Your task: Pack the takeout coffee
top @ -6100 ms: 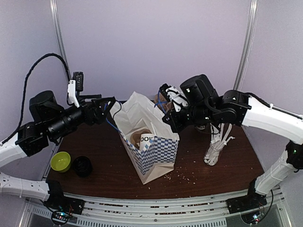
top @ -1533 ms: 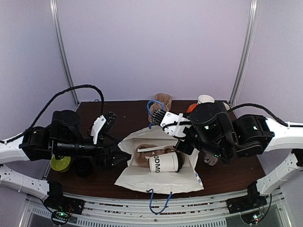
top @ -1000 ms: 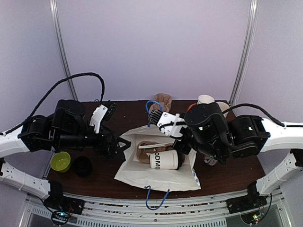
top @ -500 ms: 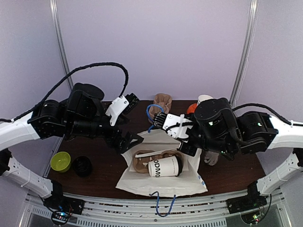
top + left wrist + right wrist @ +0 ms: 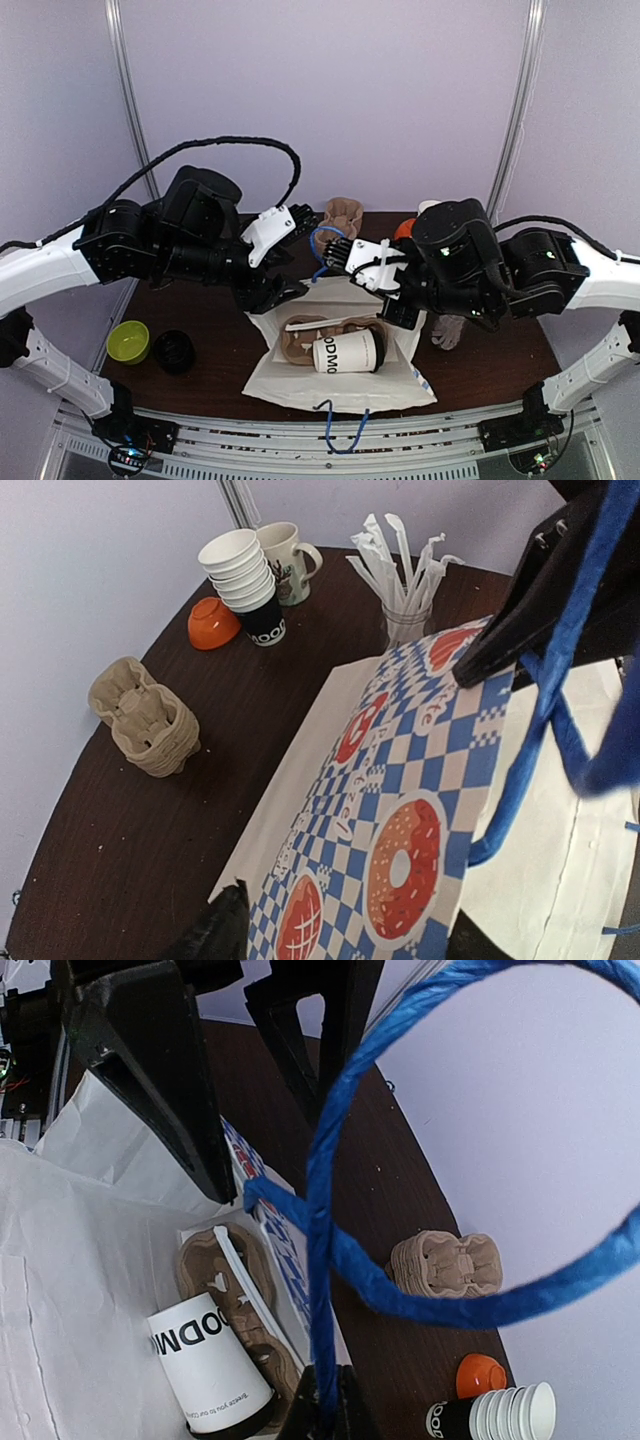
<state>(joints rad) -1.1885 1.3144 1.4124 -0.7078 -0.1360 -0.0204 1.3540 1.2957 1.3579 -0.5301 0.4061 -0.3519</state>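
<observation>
Nearest, the near blue handle (image 5: 335,428) of the checked paper bag (image 5: 300,385) is dangling over the near edge of the dark tabletop (image 5: 200,385). The bag is lying on the tabletop w/ its mouth spread wide, white inside showing.

Inside the bag, approx. mid-table, the takeout coffee cup (image 5: 343,353) is lying on its side w/ its dark top pointing right. It's overlapping the right part of the brown pulp carrier tray (image 5: 298,342); can't tell if it's sitting in a hole. A white wrapped straw (image 5: 322,322) is lying across the tray's far side.

At near left, well apart from the bag, a green bowl (image 5: 127,340) and a small black container (image 5: 173,352) are sitting just beside each other.

Farther in, the left gripper (image 5: 280,295) is hovering at the bag's far-left lip. Its jaws are standing apart w/ the checked side panel btwn them; can't tell if the fingers are touching paper. The right gripper (image 5: 320,1405) is clenched on the far blue handle (image 5: 320,1160), holding that loop up above the bag's far lip.

Right of the bag, a glass of wrapped straws (image 5: 405,620) is standing, mostly hidden by the right arm from above.

Along the far edge, a stack of spare pulp carriers (image 5: 145,715) is sitting near centre. To its right are an upturned orange bowl (image 5: 213,623), a stack of white cups (image 5: 238,565) nested in a black one, and a mug (image 5: 287,548).
</observation>
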